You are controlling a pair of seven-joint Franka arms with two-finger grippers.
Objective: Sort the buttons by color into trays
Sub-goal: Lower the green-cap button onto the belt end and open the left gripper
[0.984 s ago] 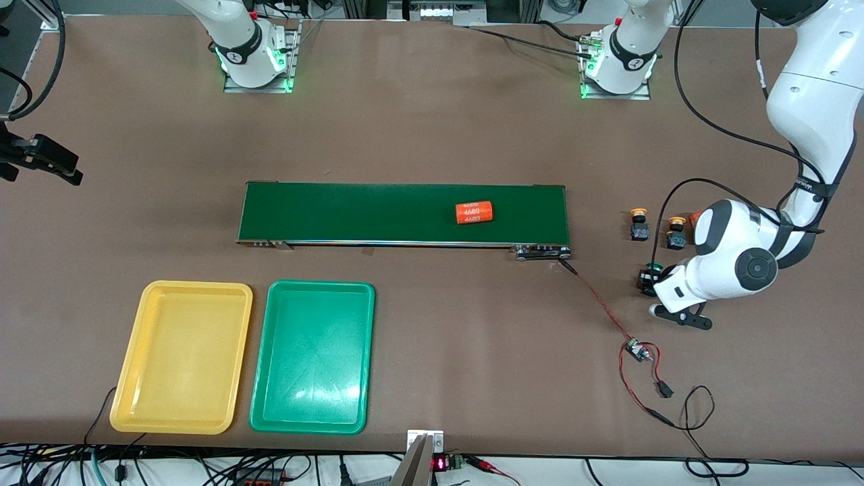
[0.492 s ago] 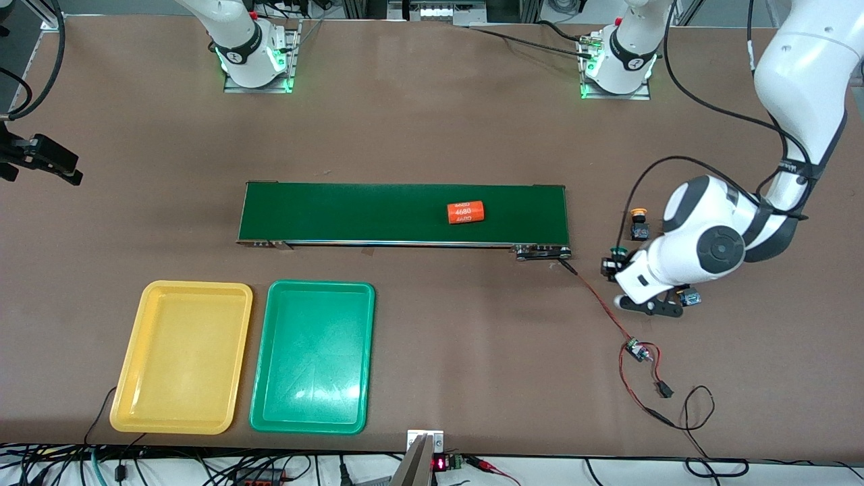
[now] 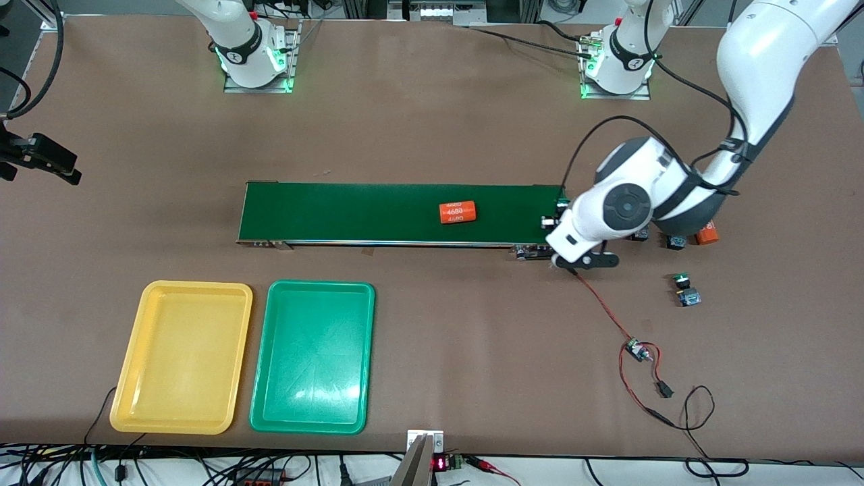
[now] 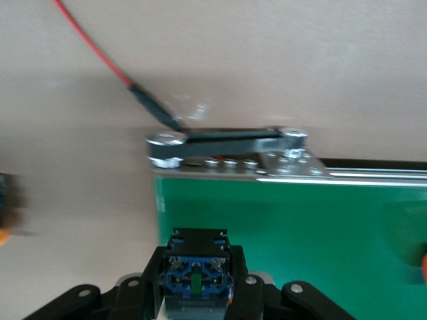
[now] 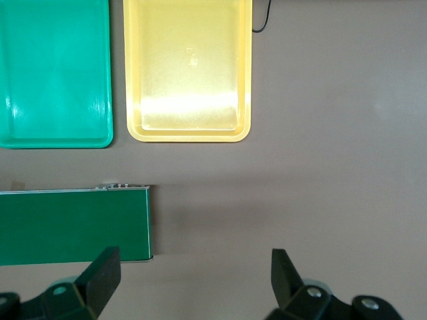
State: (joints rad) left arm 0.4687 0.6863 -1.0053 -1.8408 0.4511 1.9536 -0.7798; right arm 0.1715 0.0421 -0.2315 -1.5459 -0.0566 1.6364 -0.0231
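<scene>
My left gripper (image 3: 555, 221) is shut on a green-capped button (image 4: 196, 275) and holds it over the left arm's end of the dark-green conveyor belt (image 3: 378, 212). In the left wrist view only the button's black body and blue underside show. A second green button (image 3: 683, 283) lies on the table, nearer the front camera. Two yellow-capped buttons (image 3: 675, 241) are mostly hidden under the left arm. The yellow tray (image 3: 181, 356) and the green tray (image 3: 312, 356) lie side by side, empty. My right gripper (image 5: 193, 280) is open, high over bare table.
An orange cylinder with white print (image 3: 457, 212) lies on the belt. Another orange cylinder (image 3: 707, 235) lies beside the yellow buttons. A red-and-black cable with a small board (image 3: 634, 348) runs from the belt's end toward the front camera.
My left gripper has lifted the green button from beside the other buttons and carried it to the belt's end. The cylinder on the belt has shifted toward the right arm's end.
</scene>
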